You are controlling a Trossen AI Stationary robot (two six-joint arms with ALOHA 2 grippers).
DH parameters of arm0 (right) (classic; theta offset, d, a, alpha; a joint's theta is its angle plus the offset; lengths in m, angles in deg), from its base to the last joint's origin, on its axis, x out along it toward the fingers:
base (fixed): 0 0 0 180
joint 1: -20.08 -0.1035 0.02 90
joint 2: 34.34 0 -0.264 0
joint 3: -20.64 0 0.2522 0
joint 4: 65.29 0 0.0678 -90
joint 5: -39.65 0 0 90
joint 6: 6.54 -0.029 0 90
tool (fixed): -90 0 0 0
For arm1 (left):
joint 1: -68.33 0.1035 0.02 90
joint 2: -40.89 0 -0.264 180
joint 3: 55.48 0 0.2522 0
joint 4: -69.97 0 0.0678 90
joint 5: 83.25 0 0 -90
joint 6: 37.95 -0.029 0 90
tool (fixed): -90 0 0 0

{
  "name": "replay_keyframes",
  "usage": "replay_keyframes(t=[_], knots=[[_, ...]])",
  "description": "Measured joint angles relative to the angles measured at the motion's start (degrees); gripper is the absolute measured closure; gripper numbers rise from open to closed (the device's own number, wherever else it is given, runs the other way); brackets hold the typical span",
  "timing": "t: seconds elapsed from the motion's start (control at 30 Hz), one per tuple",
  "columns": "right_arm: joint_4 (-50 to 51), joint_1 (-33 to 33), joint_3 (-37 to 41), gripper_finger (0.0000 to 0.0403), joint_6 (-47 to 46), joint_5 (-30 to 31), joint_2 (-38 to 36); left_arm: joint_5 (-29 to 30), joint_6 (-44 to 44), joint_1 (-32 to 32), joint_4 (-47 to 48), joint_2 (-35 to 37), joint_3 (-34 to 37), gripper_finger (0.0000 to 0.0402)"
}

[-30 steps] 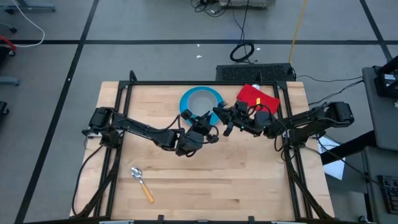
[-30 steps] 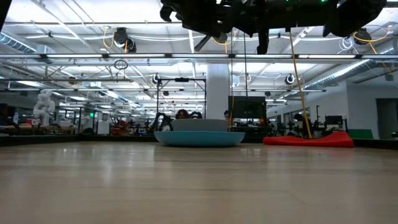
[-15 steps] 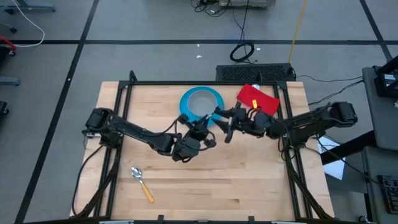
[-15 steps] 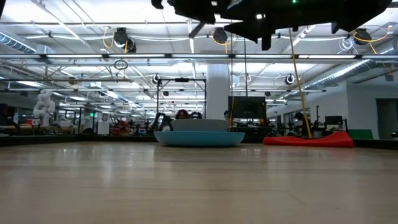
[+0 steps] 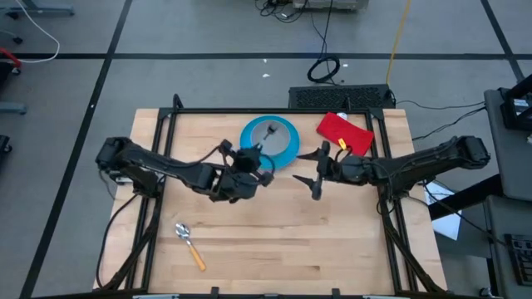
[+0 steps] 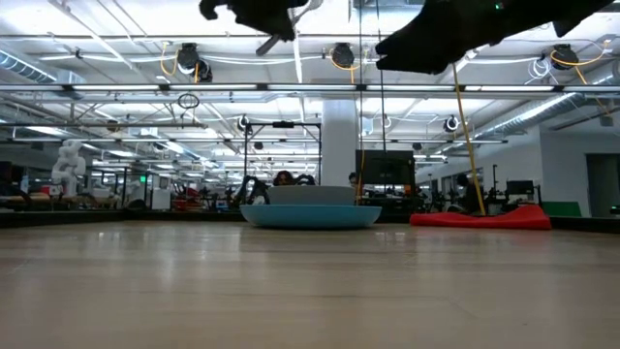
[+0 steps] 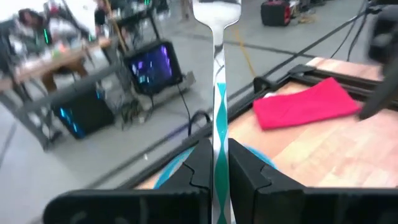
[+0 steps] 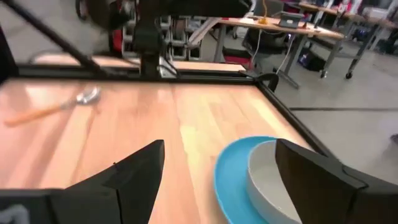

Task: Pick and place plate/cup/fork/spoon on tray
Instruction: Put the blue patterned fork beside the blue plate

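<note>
My left gripper [image 5: 252, 154] hovers just near-left of the blue plate [image 5: 287, 145], shut on the silver fork [image 7: 216, 74]. The fork's head [image 5: 271, 129] reaches out over the plate. The pale grey cup [image 8: 273, 180] stands on the plate [image 8: 233, 180]. My right gripper [image 5: 316, 172] hangs open to the plate's right, with nothing between its fingers. The orange-handled spoon [image 5: 189, 243] lies flat on the table near the front left. A tray is out of view. My left gripper pinches the fork's handle [image 7: 215, 134] between its two fingers [image 7: 198, 165]. The fingers lie along the fork, coming from the table's near left side. The fork sticks out ahead of them, head foremost, lifted clear of the table and above the plate.
A red cloth-like rectangle [image 5: 345, 131] lies at the table's far right, behind my right gripper. A black frame [image 5: 249, 110] runs round the table's far edge and sides. Bare wood lies in the middle and near right [image 5: 316, 241].
My right gripper has opened and drawn back toward the table's right edge, away from the left gripper it had met in the middle. My left gripper has gone toward the left and far edges with the fork, whose head now hangs over the plate.
</note>
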Motion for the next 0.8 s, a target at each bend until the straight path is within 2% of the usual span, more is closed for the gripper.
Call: replay_keyframes(t=[0.23, 0.4, 0.57, 0.8], knots=[[8.5, 0.0, 0.0, 0.0122, 6.2, 0.0, -2.9, -7.2, 20.8, 4.5, 16.9, 1.6, 0.0, 0.0378], [10.8, 0.0, 0.0, 0.0124, 11.0, 0.0, -3.5, -12.2, 32.1, 7.8, 27.0, 1.6, 0.0, 0.0378], [10.6, 0.0, 0.0, 0.0124, 13.5, 0.0, -3.5, -17.3, 39.7, 10.7, 33.4, 1.6, 0.6, 0.0378], [10.6, 0.0, 0.0, 0.0124, 13.7, 0.0, -3.5, -24.0, 45.4, 15.3, 35.4, 1.6, 4.6, 0.0378]])
